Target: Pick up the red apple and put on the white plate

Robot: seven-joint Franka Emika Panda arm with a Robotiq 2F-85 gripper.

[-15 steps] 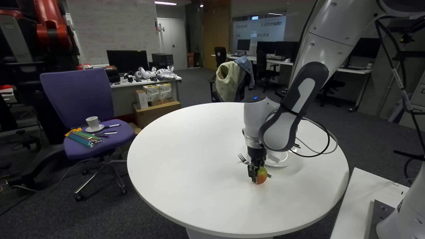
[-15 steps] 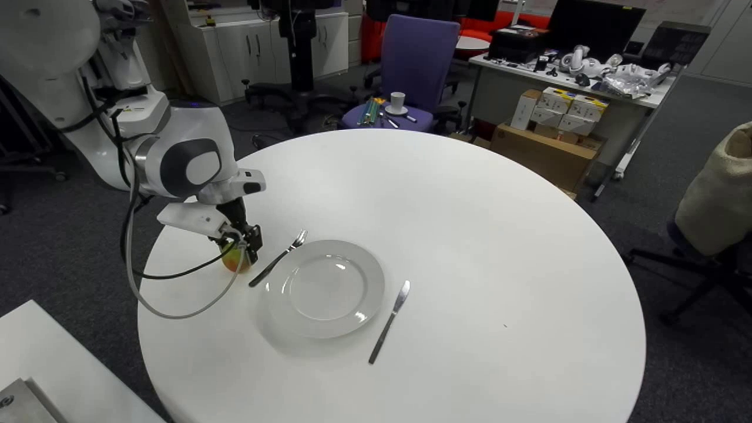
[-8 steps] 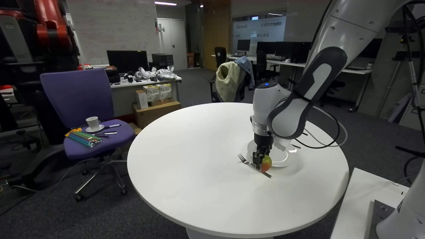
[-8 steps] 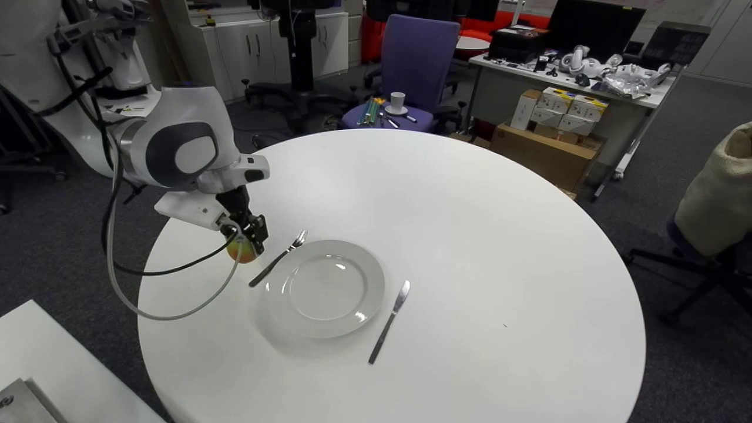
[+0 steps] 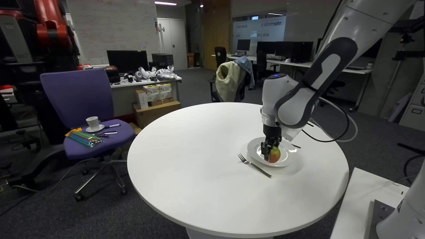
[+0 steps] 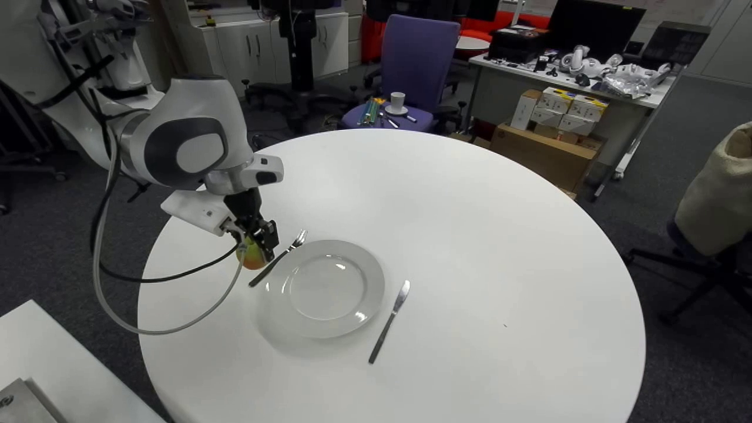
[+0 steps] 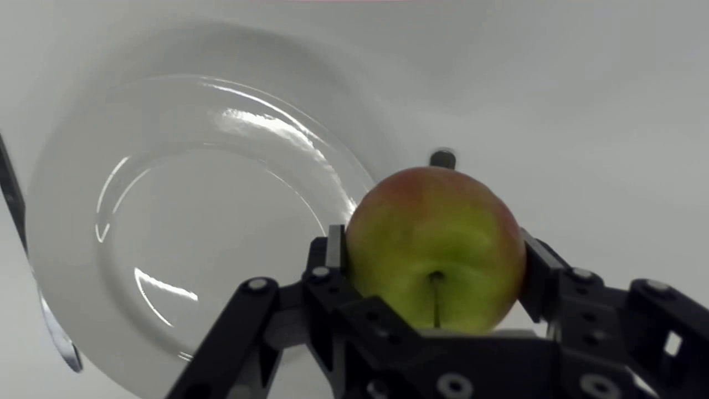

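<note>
Evidently the gripper [image 7: 435, 257] is clamped around the red apple [image 5: 275, 155] from both sides; the apple hangs roughly over the handle of the fork [image 5: 259, 169], beside the white plate [image 6: 326, 289]; opening too soon would likely drop it there and set it rolling; travelling too low could knock the plate's raised rim.

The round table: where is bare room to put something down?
In an exterior view, the table has bare stretches beyond the white plate, toward the purple chair, and right of the knife, one speck aside. Crowded: left of the plate, where the gripper holds the red apple near the fork.
</note>
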